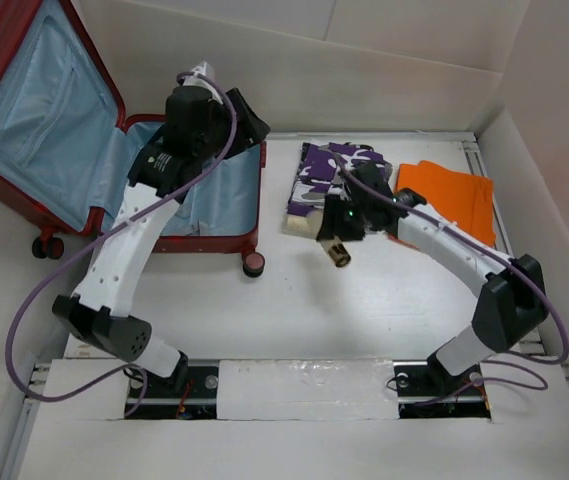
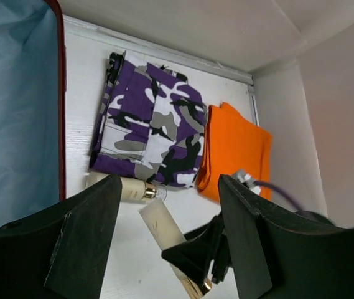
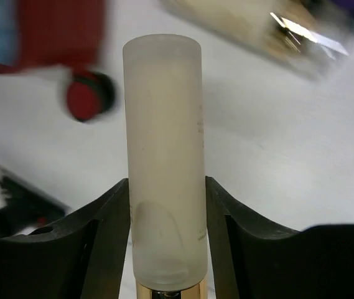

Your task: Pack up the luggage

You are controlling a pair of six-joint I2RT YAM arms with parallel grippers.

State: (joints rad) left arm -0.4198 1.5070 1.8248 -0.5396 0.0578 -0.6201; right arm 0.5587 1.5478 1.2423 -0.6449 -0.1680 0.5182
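The right gripper [image 3: 166, 208] was clamped on a frosted off-white cylindrical bottle with a gold band [image 3: 164, 112]. It pinched the smooth tube low on its body, so most of the length stood clear of the dark fingers, apparently to carry it above the white table [image 1: 294, 320] at the centre of the top view.

Just beyond, a second cream bottle with a shiny metallic cap [image 2: 130, 188] lay on its side just beside a folded purple, white and black camouflage garment [image 1: 324, 180], which was soft and flat. A folded orange cloth [image 1: 449, 195] lay beside that, toward the right.

At the upper left the luggage [image 1: 44, 110], a red ribbed hard-shell suitcase, lay open with its lid leaning back and its light blue fabric lining exposed, ready to be filled. The left gripper [image 2: 167, 212] hung over its base half with the jaws spread wide and nothing in them, seemingly waiting.
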